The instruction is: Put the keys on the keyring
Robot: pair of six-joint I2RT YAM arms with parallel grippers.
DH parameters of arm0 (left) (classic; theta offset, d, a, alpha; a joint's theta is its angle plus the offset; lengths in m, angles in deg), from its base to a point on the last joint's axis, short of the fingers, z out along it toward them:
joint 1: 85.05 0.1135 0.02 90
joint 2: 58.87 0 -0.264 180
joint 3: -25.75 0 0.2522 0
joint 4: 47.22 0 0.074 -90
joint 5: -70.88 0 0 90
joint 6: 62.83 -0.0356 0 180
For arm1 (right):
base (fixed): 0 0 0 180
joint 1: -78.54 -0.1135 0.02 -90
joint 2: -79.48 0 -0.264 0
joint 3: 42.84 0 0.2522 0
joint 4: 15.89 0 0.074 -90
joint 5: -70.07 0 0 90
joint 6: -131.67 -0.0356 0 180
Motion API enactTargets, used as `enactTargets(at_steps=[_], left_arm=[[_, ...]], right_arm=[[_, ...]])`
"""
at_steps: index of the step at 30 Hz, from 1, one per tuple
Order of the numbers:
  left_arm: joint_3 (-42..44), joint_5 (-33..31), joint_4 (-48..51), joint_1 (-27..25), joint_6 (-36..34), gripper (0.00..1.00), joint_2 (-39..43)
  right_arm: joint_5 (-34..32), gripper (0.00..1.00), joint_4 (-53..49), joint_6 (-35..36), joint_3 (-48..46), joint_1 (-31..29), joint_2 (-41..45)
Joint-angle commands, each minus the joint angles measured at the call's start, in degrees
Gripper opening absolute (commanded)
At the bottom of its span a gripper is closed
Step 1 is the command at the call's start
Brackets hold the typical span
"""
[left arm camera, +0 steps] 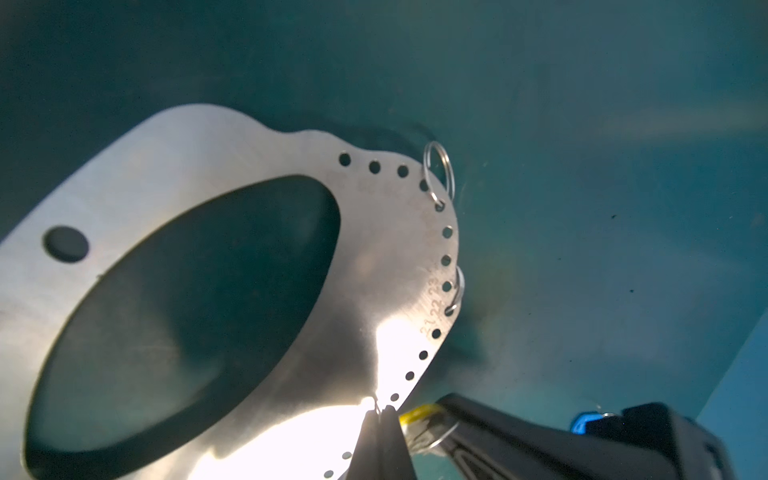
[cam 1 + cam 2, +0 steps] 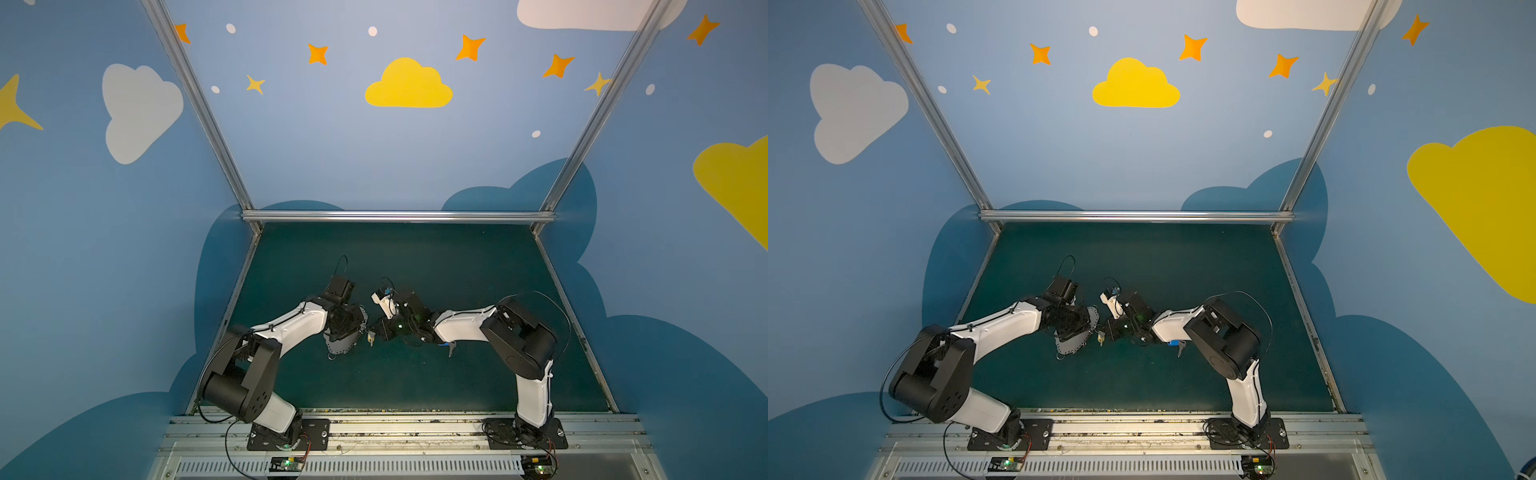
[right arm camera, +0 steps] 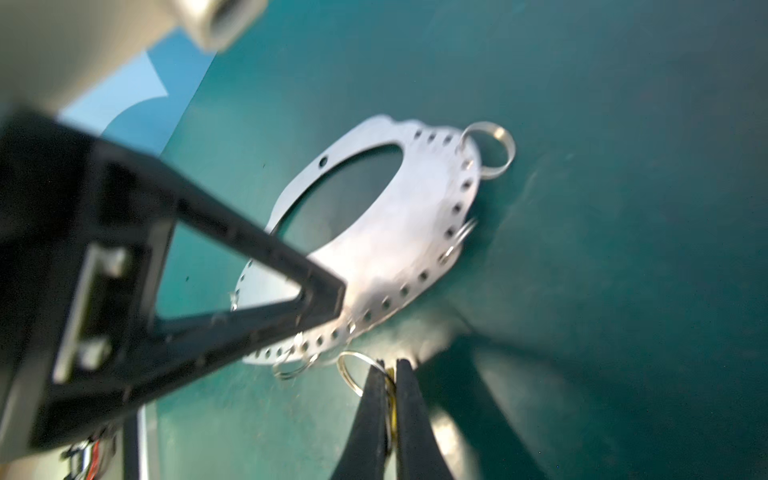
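Note:
The keyring (image 1: 365, 270) is a flat grey metal plate with a large oval hole, small edge holes and wire rings. It is held tilted above the mat (image 2: 415, 266) and shows in both top views (image 2: 341, 345) (image 2: 1071, 345). My left gripper (image 1: 383, 409) is shut on a thin wire ring at the plate's edge. My right gripper (image 3: 390, 368) is shut on the yellow-tagged key (image 2: 371, 340), whose split ring (image 3: 353, 370) sticks out just beside the plate's rim. The blue-tagged key (image 2: 448, 345) lies on the mat under the right forearm.
A dark green mat covers the floor, walled in by blue panels and metal frame rails (image 2: 395, 216). Both arm bases stand on the front rail (image 2: 374, 428). In the right wrist view the left gripper's black finger (image 3: 249, 282) crosses in front of the plate.

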Motion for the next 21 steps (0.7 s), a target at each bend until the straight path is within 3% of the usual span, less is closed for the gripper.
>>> enactTargets(at_steps=[1,13,21], left_arm=[[-0.5,-0.4,1.8,-0.3,-0.7,0.04,-0.8],[-2.5,0.3,3.0,-0.2,-1.4,0.04,-2.6],[-2.9,0.0,3.4,-0.2,-1.4,0.04,-2.3]], right_arm=[[-4.7,0.00,-0.9,2.3,-1.2,0.1,1.1],[-4.2,0.00,-4.9,14.6,-2.4,-3.6,2.0],[-2.4,0.00,-4.9,15.4,-1.9,-5.2,0.2]])
